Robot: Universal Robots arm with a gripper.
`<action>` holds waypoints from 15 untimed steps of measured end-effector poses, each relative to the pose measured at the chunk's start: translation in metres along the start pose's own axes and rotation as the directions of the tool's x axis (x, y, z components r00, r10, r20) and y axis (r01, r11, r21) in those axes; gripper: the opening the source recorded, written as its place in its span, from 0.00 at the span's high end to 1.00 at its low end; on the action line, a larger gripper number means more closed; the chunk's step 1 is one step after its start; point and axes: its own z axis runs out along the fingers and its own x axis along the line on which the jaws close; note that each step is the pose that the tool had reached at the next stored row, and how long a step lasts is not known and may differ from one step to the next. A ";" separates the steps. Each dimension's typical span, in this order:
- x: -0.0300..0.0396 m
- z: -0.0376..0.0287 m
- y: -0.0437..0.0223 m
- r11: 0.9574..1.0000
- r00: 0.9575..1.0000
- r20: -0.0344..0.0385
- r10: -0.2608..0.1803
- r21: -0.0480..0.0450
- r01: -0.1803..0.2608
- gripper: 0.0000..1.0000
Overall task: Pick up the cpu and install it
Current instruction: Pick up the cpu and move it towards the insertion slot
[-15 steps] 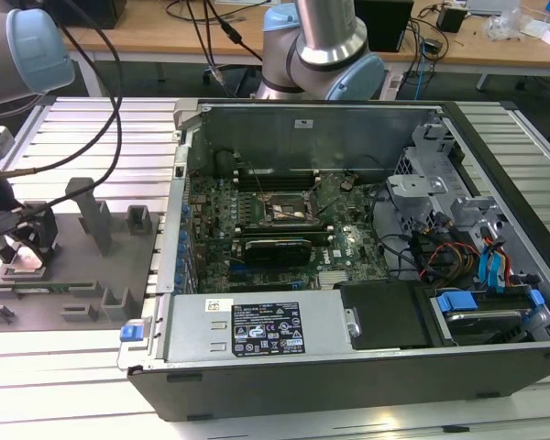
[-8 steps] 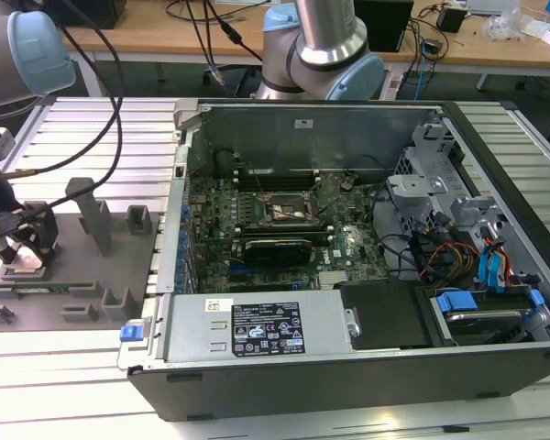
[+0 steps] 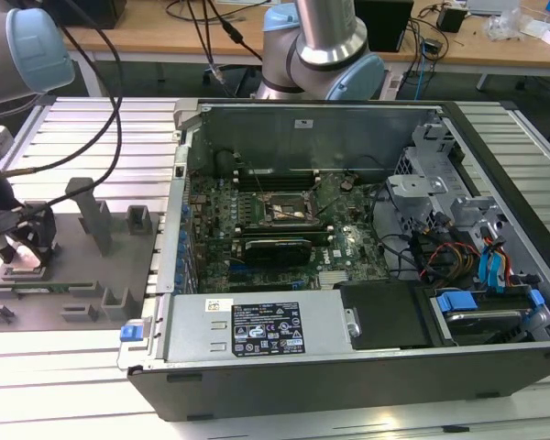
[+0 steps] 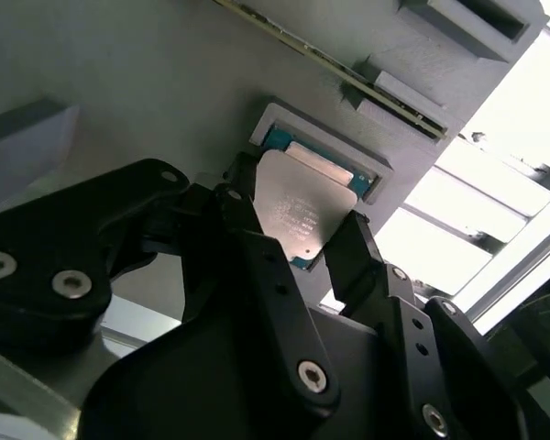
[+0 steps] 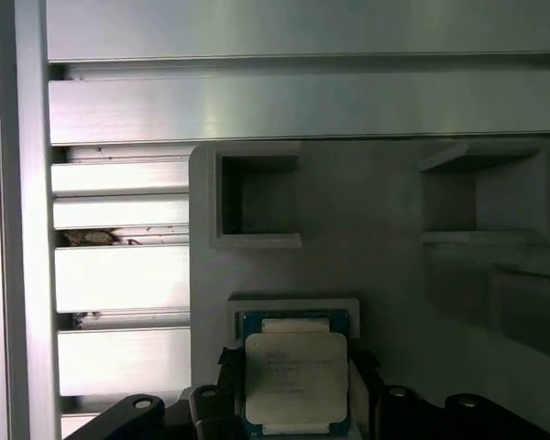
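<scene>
the cpu (image 4: pixel 304 206), a thin flat square chip with a pale silvery metal top and a green-blue rim, lies in a shallow pale grey moulded nest (image 4: pixel 348 158) on the flat grey fixture plate (image 3: pixel 73 261). that plate lies just beside the open dark metal computer case (image 3: pixel 348 385), on the exterior view's left of it. the nest is at the plate's end farthest from the case. the black two-fingered gripper (image 4: pixel 300 236) is over that far end, well apart from the case. in both wrist views its black fingers (image 4: pixel 350 246) are clenched against two opposite edges of the chip, one on each side. whether the chip has lifted off the nest floor i cannot tell. the dark square socket (image 3: pixel 293 213) sits inside the case, near its middle.

i judge the cpu light and stiff but fragile. its underside should not be scraped or knocked, and a tilt could jam a corner against the nest wall. the smooth metal top offers little purchase, so the thin side edges are the place to hold it, as here. a modest, even squeeze that keeps the chip level looks right; a hard one risks chipping the rim.
</scene>
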 end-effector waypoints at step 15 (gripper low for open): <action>0.0000 0.0009 0.0000 1.000 1.000 0.000 0.000 0.000 0.000 0.46</action>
